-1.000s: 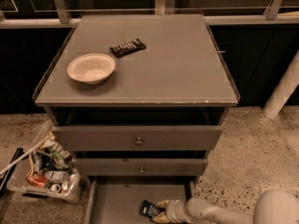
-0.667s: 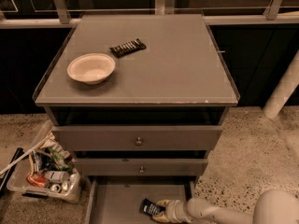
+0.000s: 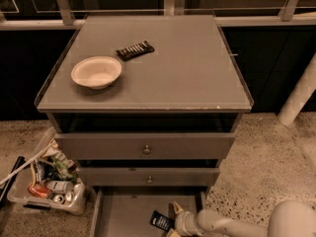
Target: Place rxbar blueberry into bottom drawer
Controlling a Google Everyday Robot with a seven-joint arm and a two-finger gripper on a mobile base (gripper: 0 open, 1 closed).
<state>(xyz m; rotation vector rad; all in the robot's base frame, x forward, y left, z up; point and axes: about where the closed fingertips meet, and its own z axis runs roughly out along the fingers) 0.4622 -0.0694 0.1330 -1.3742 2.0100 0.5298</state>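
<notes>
Slight visible shift over last second: rxbar blueberry (image 3: pixel 160 221) inside bottom drawer (image 3: pixel 121 214), right at tool (image 3: pixel 172 221) tip. Released, not gripped. Placement seemingly near done.

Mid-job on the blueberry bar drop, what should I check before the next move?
1. Grey bottom drawer pulled out with its floor showing: ok.
2. Dark blue wrapped bar with white lettering is inside the drawer's walls, right of centre: ok.
3. Gripper is low at the drawer's right front, with the bar at its tip: ok.
4. Bar resting on the floor, not held above it: ok.
5. Two upper knobbed grey drawers are not covering the bar: ok.
6. It is the right bar: the black-brown wrapped bar lies on the cabinet top beside the white bowl: ok.
</notes>
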